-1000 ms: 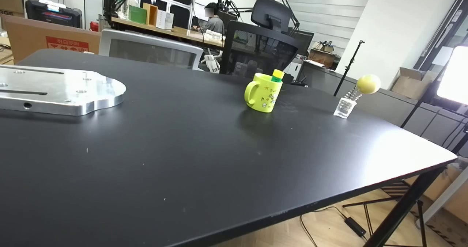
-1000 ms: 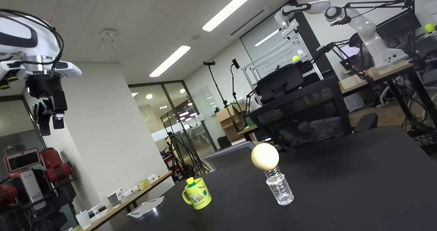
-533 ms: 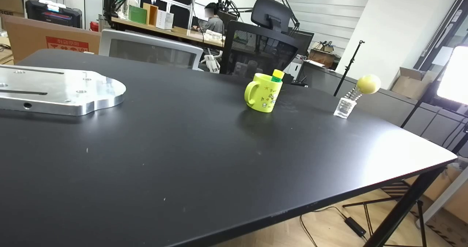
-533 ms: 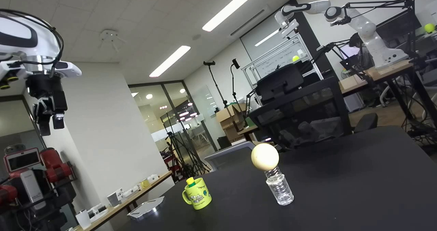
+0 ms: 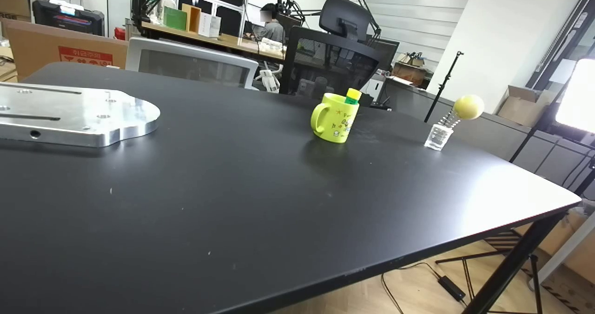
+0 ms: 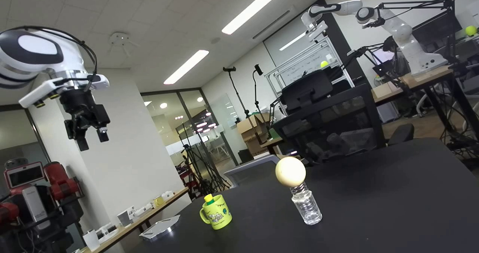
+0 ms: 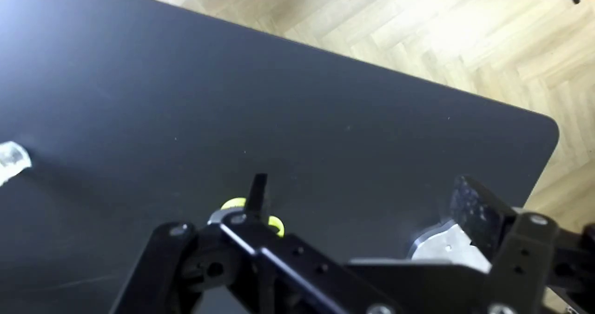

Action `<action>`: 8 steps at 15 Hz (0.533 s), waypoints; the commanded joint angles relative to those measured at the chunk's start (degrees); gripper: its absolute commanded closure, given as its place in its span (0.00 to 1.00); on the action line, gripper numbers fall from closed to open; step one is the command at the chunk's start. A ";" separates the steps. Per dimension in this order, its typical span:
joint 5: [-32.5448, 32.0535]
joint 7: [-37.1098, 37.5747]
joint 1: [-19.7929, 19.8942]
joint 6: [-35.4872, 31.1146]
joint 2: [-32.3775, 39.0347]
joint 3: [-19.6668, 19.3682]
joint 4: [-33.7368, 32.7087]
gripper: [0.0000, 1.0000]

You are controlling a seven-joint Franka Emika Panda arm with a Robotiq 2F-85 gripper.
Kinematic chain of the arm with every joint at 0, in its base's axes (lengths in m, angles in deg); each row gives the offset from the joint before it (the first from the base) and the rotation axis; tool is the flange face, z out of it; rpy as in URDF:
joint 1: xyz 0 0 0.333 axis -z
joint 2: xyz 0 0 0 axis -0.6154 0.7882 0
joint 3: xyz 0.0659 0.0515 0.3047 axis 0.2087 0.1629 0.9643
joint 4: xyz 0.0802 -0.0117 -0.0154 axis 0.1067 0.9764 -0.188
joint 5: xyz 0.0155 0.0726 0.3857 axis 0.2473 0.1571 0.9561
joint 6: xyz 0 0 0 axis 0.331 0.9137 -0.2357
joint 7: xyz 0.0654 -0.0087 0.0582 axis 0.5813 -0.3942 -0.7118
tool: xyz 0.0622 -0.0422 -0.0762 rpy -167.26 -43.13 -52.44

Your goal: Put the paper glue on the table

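The paper glue shows as a yellow cap and a short green part sticking out of the mug in both exterior views. Its lower part is hidden inside the yellow-green mug, which stands upright on the black table. My gripper is high in the air, well above the table. In the wrist view its fingers are wide apart with nothing between them. There the left finger covers most of the mug, and the glue is hidden.
A clear bottle topped by a pale yellow ball stands on the table. A silver metal plate lies on the mug's other side. Chairs stand at the table's edge.
Between half a second ago and now, the arm and gripper have moved to the right in an exterior view, and the gripper has tilted a little. The glue, mug, bottle and plate have not moved.
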State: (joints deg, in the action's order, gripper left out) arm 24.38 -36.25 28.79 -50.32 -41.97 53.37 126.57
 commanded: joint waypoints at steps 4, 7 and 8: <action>-8.50 -5.90 0.98 -14.80 8.86 -0.39 -1.45 0.00; -12.21 -5.39 1.69 -16.49 11.27 -0.78 -2.01 0.00; -10.47 -5.60 0.86 -16.93 10.01 -0.79 -0.38 0.00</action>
State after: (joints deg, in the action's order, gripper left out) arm 13.97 -41.98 30.06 -67.43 -31.94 52.90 126.32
